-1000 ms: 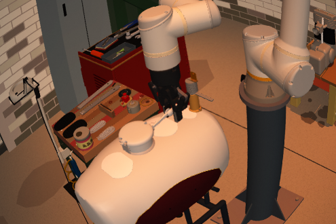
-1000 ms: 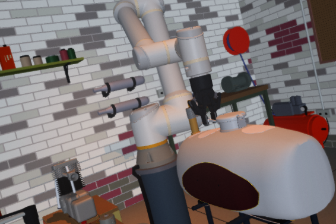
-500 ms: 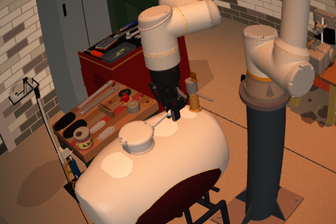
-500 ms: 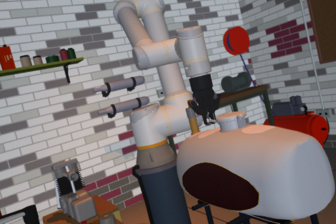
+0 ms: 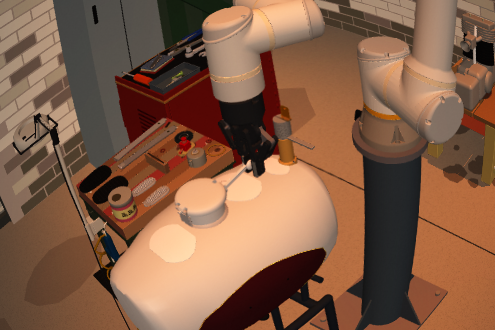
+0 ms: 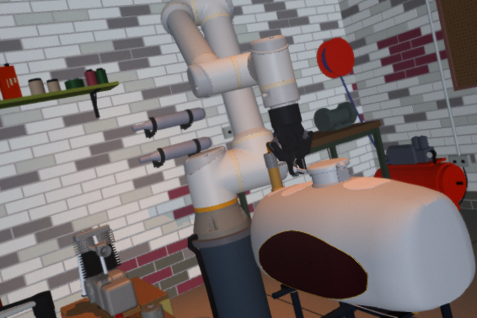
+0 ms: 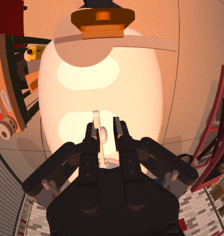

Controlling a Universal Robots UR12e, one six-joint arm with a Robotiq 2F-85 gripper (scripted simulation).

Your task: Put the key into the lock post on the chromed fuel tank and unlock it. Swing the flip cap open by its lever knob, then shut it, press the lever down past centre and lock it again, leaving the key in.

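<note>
The lever knob (image 7: 103, 134) at the end of the flip cap's thin lever (image 5: 234, 177) sits in my gripper (image 5: 257, 168) (image 7: 105, 132) (image 6: 296, 170), which is closed on it, just above the chromed fuel tank (image 5: 223, 240) (image 6: 362, 230). The round flip cap (image 5: 201, 203) (image 6: 328, 172) lies shut on the tank top, on the side of my gripper away from the lock post. The lock post (image 5: 285, 142) (image 6: 274, 175) stands upright on the tank close beside my gripper, with the key (image 7: 102, 22) in its top.
The arm's dark pedestal (image 5: 389, 240) stands right beside the tank. A wooden bench (image 5: 153, 170) with tools and a tape roll (image 5: 122, 203) sits on the tank's far side, with a red tool cart (image 5: 183, 95) behind it. The tank rests on a dark stand (image 5: 303, 310).
</note>
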